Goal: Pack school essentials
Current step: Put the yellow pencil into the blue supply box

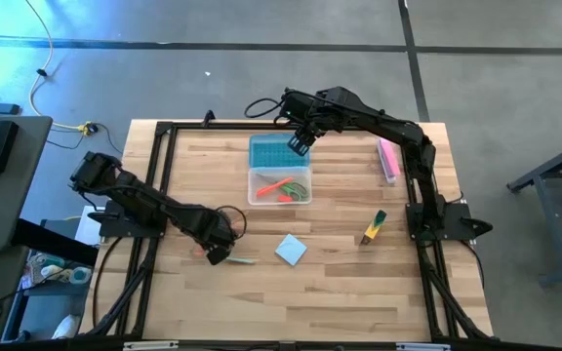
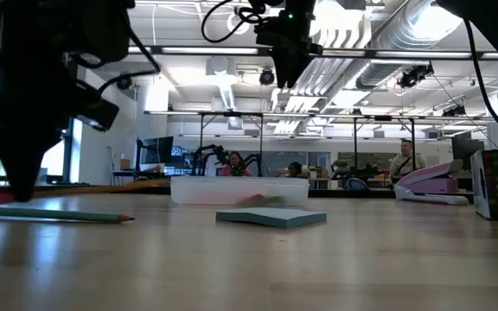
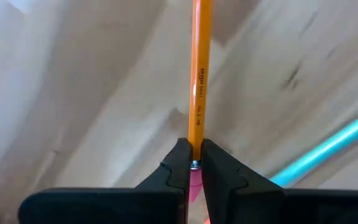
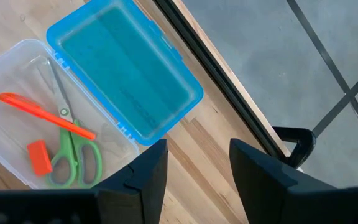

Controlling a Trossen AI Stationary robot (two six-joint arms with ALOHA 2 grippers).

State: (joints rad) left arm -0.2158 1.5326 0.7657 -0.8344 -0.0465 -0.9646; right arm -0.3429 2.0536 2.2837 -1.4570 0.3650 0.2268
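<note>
Left claw (image 3: 192, 171) is pinching the orange pencil (image 3: 199, 93) at its eraser end, tip cut off; right claw (image 4: 192, 168) is hanging partly open above the box (image 4: 124, 81).

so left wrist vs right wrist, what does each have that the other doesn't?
Only left wrist: the left gripper shut on the eraser end of an orange pencil, with a teal pencil beside it. Only right wrist: the open right gripper above the clear case holding green-handled scissors, orange-red pen and red eraser, blue lid open. Both: the wooden tabletop.
</note>
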